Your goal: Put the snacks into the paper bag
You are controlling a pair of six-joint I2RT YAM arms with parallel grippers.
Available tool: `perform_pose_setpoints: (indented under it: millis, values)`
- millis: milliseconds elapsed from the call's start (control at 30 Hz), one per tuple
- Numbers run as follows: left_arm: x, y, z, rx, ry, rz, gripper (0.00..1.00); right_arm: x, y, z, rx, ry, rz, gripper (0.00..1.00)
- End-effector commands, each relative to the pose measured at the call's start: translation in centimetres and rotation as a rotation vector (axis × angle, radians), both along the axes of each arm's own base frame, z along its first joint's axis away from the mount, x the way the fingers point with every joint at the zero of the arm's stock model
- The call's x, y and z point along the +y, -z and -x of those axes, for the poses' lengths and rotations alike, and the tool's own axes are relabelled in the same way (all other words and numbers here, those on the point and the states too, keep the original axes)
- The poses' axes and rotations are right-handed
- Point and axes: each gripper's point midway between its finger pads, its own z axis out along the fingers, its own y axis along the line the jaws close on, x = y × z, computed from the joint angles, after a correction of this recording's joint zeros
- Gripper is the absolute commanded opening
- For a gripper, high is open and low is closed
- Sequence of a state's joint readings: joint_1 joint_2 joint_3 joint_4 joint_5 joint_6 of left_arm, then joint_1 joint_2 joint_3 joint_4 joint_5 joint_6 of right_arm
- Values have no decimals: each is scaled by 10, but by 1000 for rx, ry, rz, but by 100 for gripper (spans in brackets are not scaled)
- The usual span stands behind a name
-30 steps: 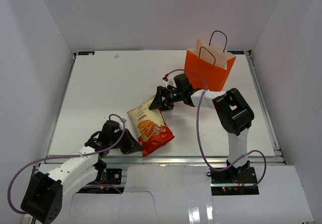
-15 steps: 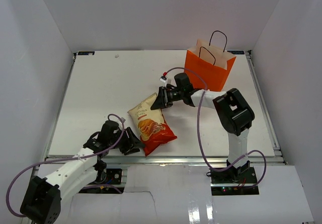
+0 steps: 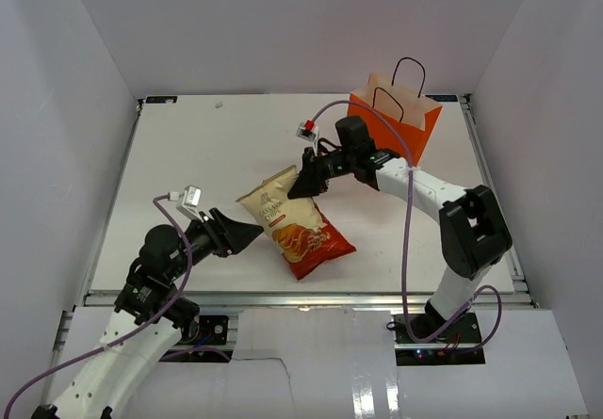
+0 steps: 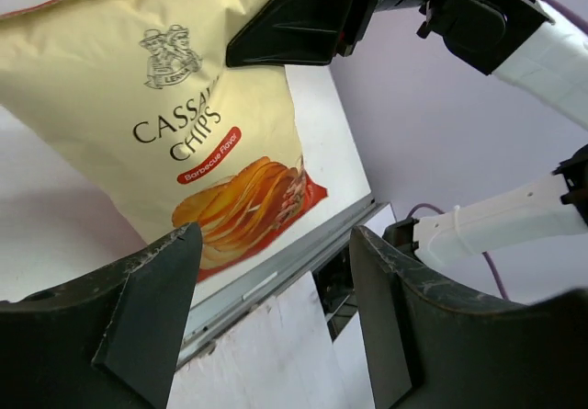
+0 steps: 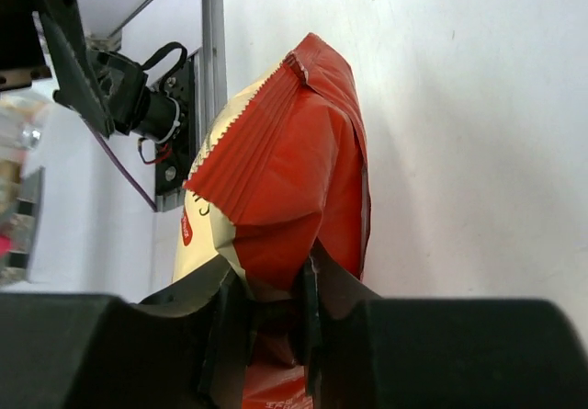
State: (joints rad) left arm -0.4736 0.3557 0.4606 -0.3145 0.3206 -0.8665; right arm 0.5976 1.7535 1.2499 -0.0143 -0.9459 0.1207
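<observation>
The chip bag (image 3: 297,223) is a glossy plastic film, smooth on its face and finely ridged along its crimped seal. The paper bag (image 3: 422,129) is matt orange paper. The desk (image 3: 188,155) is smooth, matt white, with a metal rail (image 3: 311,296) along its near edge. The left tool (image 4: 273,244) has matt black plastic fingers (image 4: 147,308), scuffed pale at the edges.

- Left arm (image 3: 122,358), lower left of the overhead frame: white shell links, black joint housings.
- Right arm (image 3: 429,188), right side: same white links, with a bulky black elbow housing.
- Left gripper (image 3: 247,237) and right gripper (image 3: 300,188): matte black, with wedge-shaped fingers (image 4: 147,308) scuffed pale along the edges.
- Purple cable (image 3: 407,240): one thin loop along each arm.
- White plug (image 3: 191,196): at the left wrist.
- Red-and-white plug (image 3: 307,128): at the right wrist.
- Black base block (image 3: 429,330): lower right.
</observation>
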Motion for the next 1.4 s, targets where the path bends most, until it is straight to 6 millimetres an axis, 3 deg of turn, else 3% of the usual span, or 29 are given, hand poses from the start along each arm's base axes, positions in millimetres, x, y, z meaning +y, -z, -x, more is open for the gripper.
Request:
perform_pose_setpoints:
  millis: [0,67,100,200,400,533,567,633,667,800,933,1100,1167,1200,1367]
  values:
    - [13,-24,0,-97,-56,-12,76,-8,-89,7,-313,-82,-114,9]
    - [14,-32,3,-121,-60,1,76,-14,-113,3,-418,-62,-125,9]
    - [17,-37,4,-140,-66,11,76,-20,-141,6,-484,-51,-155,9]
    - [18,-43,7,-161,-68,19,76,-38,-190,2,-606,14,-199,9]
    - [18,-38,10,-168,-56,17,77,-71,-242,-15,-683,137,-229,8]
    - [17,-31,10,-159,-54,14,77,-93,-288,-30,-758,227,-270,8]
    - [17,-29,10,-155,-54,15,77,-104,-311,-37,-796,270,-292,8]
    - [17,-25,10,-152,-56,17,77,-119,-336,-45,-835,315,-315,8]
    - [17,-25,11,-151,-52,24,77,-136,-359,-56,-877,368,-334,8]
    - [15,-17,10,-137,-48,37,77,-177,-407,-74,-915,480,-386,8]
    - [14,-15,10,-134,-43,32,77,-219,-433,-94,-963,584,-409,8]
    - [13,-15,9,-133,-38,29,78,-249,-459,-104,-1023,671,-449,8]
    - [13,-14,9,-128,-39,30,78,-268,-461,-122,-1044,742,-442,8]
    - [13,-14,9,-131,-40,31,78,-268,-462,-121,-1055,741,-439,8]
    - [11,-12,8,-121,-34,35,78,-287,-438,-161,-1072,816,-364,8]
